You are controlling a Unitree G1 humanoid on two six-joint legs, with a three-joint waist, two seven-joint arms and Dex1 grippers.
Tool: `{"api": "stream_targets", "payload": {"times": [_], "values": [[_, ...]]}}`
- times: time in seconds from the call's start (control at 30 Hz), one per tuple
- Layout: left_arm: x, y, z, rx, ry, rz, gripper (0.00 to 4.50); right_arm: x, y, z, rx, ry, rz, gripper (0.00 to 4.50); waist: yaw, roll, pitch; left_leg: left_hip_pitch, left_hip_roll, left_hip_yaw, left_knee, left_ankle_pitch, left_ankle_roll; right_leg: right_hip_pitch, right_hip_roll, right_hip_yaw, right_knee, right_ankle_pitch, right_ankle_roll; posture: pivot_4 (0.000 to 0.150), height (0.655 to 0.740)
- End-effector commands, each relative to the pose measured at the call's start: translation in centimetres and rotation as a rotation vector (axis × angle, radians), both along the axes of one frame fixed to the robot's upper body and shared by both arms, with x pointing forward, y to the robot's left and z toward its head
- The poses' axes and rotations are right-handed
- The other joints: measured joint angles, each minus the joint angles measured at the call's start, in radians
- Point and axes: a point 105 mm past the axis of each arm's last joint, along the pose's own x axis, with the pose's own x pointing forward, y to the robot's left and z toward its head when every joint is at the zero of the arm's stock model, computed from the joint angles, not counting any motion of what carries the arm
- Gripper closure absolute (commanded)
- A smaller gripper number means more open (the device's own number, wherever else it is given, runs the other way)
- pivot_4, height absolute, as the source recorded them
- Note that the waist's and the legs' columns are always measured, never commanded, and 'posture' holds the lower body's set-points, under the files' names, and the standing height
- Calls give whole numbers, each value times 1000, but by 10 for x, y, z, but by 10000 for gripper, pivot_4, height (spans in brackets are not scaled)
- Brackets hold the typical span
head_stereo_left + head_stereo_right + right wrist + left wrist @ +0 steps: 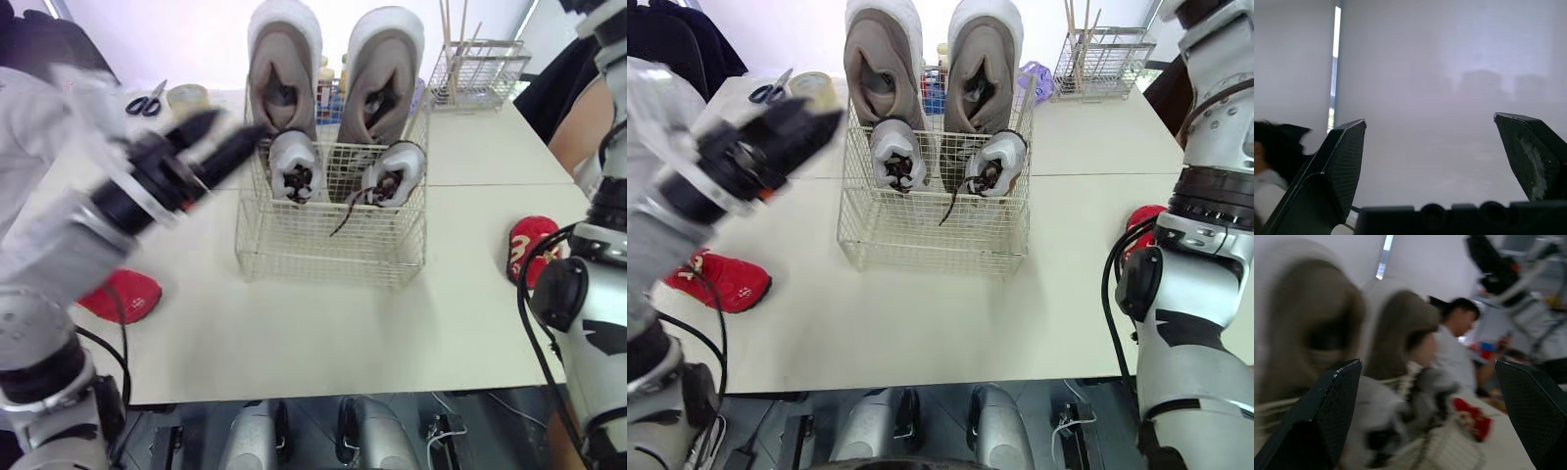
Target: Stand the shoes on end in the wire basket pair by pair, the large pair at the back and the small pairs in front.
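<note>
Left eye view: large pair [284, 59] at back, grey pair [294, 166] in front, both upright in basket [323, 245]. We have two red shoes [122, 294] left, on the table [323, 333] either side of it. Left gripper [1427, 363] hangs by basket, spread, empty; right gripper [1430, 119] spread, empty too.

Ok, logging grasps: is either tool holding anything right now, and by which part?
Nothing is held: the left tool and right tool are both open, empty.

left jaws motion-blurred, red shoe [522, 241] partly hidden
</note>
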Motion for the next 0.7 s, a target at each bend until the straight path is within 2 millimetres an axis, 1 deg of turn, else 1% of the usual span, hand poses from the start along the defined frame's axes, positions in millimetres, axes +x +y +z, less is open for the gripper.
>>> {"api": "stream_targets", "payload": {"times": [0.03,0.07,0.1,0.13,0.17,0.23,0.27,0.3,0.37,0.43,0.53,0.63,0.7], "values": [[-17,-17,-22,13,49,-84,498,-6,-55,-18,27,35,-392,0,0,2,-1,1,0,0,-1,1,-1,0,1,0,0,0,0,1500,7400],[-21,-23,-36,55,77,-105,498,-6,-76,-38,-15,99,-581,0,0,2,-1,2,1,0,-1,1,-2,0,1,0,0,0,0,1500,7400],[-24,-27,-50,84,110,-131,498,-9,-88,-59,2,158,-673,0,2,2,-1,2,1,0,-2,1,-2,1,2,0,1,0,0,1500,7400],[-27,-31,-60,101,138,-159,498,-13,-95,-77,25,204,-722,0,3,2,-2,2,1,0,-3,2,-3,1,2,0,0,0,0,1500,7400],[-31,-35,-66,118,145,-185,498,-16,-98,-89,25,235,-738,0,2,4,-1,3,1,-1,-3,2,-3,1,2,0,0,0,0,1500,7400],[-42,-41,-80,163,165,-261,498,-29,-94,-114,22,293,-751,0,2,8,-2,1,1,0,-3,3,-4,-1,3,0,1,0,0,1500,7400],[-47,-44,-86,181,167,-287,498,-37,-90,-124,1,320,-759,0,0,12,-3,2,1,0,-3,3,-5,-1,4,0,1,0,0,1500,7400],[-51,-46,-89,184,174,-313,498,-46,-87,-133,7,344,-754,0,0,18,-4,2,1,0,-3,3,-5,-1,4,1,2,0,0,1500,7400],[-60,-52,-96,188,189,-371,498,-64,-78,-149,-7,398,-722,0,1,23,-6,2,1,1,-4,3,-5,-2,4,2,1,0,0,1500,7400],[-67,-58,-104,204,202,-420,498,-83,-70,-167,-17,462,-706,0,3,23,-7,3,2,0,-6,3,-6,-2,5,2,1,0,-1,1500,7400],[-78,-64,-112,232,218,-493,498,-102,-63,-191,0,555,-697,0,4,23,-9,3,2,-1,-7,4,-6,-1,6,2,0,-1,-1,1500,7400],[-78,-67,-116,260,207,-496,498,-116,-60,-223,81,689,-667,0,3,23,-11,3,2,-1,-7,1,-2,-1,6,2,-1,-1,-1,1500,7400],[-79,-65,-117,267,209,-501,498,-119,-58,-235,124,738,-642,0,1,23,-11,3,2,-2,-8,1,-1,-1,6,2,-1,-1,-1,1500,7400]]}}
